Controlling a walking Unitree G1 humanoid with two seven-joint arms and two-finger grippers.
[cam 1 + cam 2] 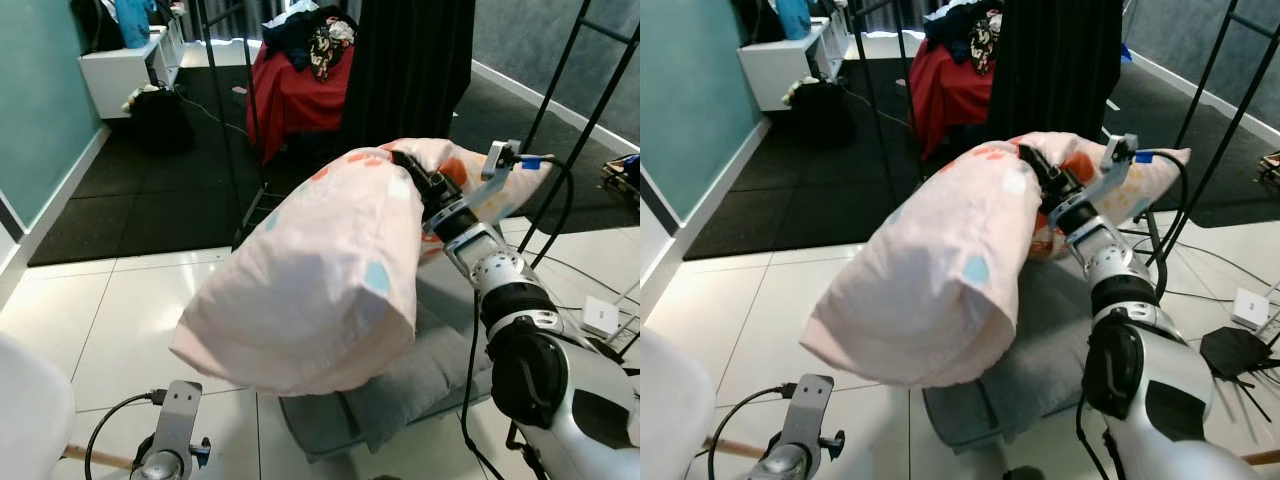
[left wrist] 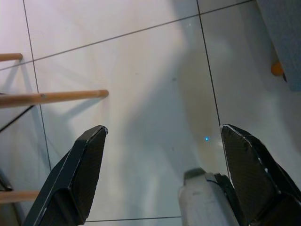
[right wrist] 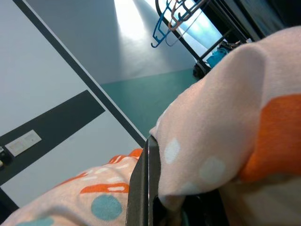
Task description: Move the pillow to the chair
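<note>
I am taking the one pink pillow [image 1: 310,270] as my landmark. Far to its left I am seeing the rounded white edge of one chair [image 1: 25,420], and in the left wrist view three wooden legs [image 2: 54,97] are lying across the white tile floor [image 1: 110,320]. Low and left of the pillow my left gripper [image 2: 162,176] is hanging over the bare tiles, its two black fingers [image 2: 77,172] spread wide with nothing between them. The pillow itself, dotted in blue, white and orange, is being held up in the air, its open end sagging toward me. Directly beneath it one grey cushion [image 1: 400,385] is lying on a low grey seat. Behind the pillow, farther off, I am making out one red-covered seat [image 1: 290,90] heaped with clothes. At the pillow's right upper end my right gripper [image 1: 415,172] is clamped on the fabric; in the right wrist view one finger [image 3: 143,188] is pressing into a bunched fold. Right of the pillow one white box [image 1: 600,317] is sitting on the floor among cables
</note>
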